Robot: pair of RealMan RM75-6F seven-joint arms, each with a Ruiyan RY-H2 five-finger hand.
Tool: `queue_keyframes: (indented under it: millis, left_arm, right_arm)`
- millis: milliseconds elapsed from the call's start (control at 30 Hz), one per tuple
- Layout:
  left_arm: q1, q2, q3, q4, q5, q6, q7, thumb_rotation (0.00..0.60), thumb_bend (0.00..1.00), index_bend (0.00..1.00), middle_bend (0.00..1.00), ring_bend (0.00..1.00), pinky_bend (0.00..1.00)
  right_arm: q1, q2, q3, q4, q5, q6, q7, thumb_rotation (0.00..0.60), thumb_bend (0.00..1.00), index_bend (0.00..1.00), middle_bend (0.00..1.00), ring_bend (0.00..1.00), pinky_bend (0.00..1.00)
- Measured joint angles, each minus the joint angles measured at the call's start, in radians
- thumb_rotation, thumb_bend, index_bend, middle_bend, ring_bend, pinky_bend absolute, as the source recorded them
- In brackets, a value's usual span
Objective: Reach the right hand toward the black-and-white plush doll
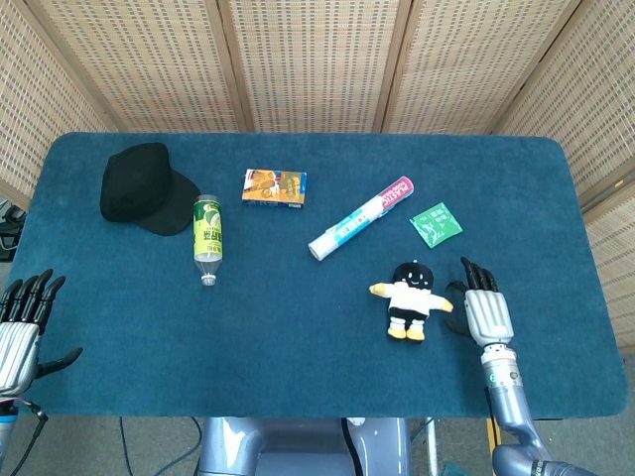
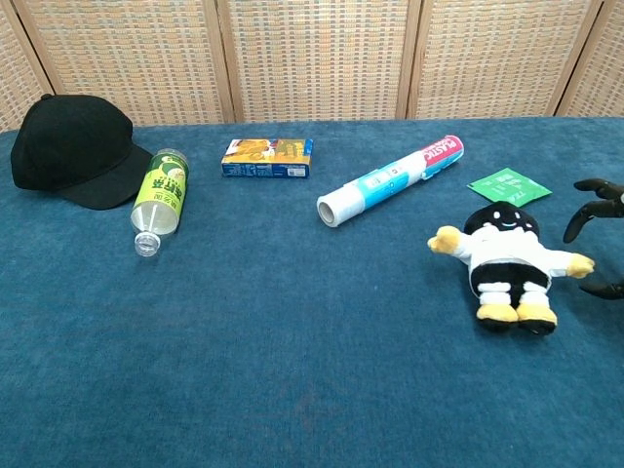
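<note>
The black-and-white plush doll [image 1: 409, 299] lies on its back on the blue table, with yellow hands and feet; in the chest view the plush doll [image 2: 507, 260] is at the right. My right hand [image 1: 483, 309] hovers just to the doll's right, fingers spread and holding nothing, a small gap from the doll's arm. Only its dark fingertips [image 2: 591, 207] show at the chest view's right edge. My left hand [image 1: 22, 325] hovers open at the table's front left corner, far from the doll.
A green packet [image 1: 436, 223] lies behind the right hand. A white-and-blue tube [image 1: 360, 217], an orange box [image 1: 274, 187], a green bottle [image 1: 207, 239] and a black cap [image 1: 142, 186] are spread across the back half of the table [image 1: 298, 347].
</note>
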State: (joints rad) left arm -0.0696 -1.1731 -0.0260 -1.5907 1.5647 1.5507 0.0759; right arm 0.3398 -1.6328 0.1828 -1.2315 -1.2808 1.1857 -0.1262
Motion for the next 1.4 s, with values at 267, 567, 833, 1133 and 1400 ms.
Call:
queue_keyframes:
  millis: [267, 567, 833, 1133, 1400]
  left_arm:
    - [0.001, 0.001, -0.001, 0.002, -0.002, 0.001, -0.009, 0.6, 0.07, 0.0, 0.0, 0.0, 0.0]
    - [-0.001, -0.004, 0.0, 0.007, 0.001, -0.001, -0.008, 0.6, 0.07, 0.0, 0.0, 0.0, 0.0]
    - [-0.001, -0.005, -0.001, 0.007, 0.0, -0.002, -0.009, 0.6, 0.07, 0.0, 0.0, 0.0, 0.0]
    - [0.001, -0.002, -0.002, 0.009, -0.002, 0.001, -0.02, 0.6, 0.07, 0.0, 0.0, 0.0, 0.0]
    - [-0.003, -0.004, -0.003, 0.012, -0.005, -0.006, -0.02, 0.6, 0.07, 0.0, 0.0, 0.0, 0.0]
  right_arm:
    - [0.012, -0.021, 0.013, 0.032, 0.019, -0.005, 0.001, 0.6, 0.42, 0.51, 0.16, 0.0, 0.18]
    - [0.023, -0.03, 0.026, 0.047, 0.029, -0.001, 0.009, 0.6, 0.43, 0.61, 0.24, 0.04, 0.21]
    - [0.026, -0.021, 0.027, 0.022, 0.023, 0.014, 0.005, 0.6, 0.44, 0.62, 0.24, 0.05, 0.21]
    - [0.034, -0.025, 0.02, 0.003, 0.036, 0.003, -0.029, 0.6, 0.5, 0.63, 0.24, 0.05, 0.21]
    - [0.041, -0.017, 0.024, -0.022, 0.042, 0.004, -0.044, 0.6, 0.53, 0.65, 0.25, 0.05, 0.21]
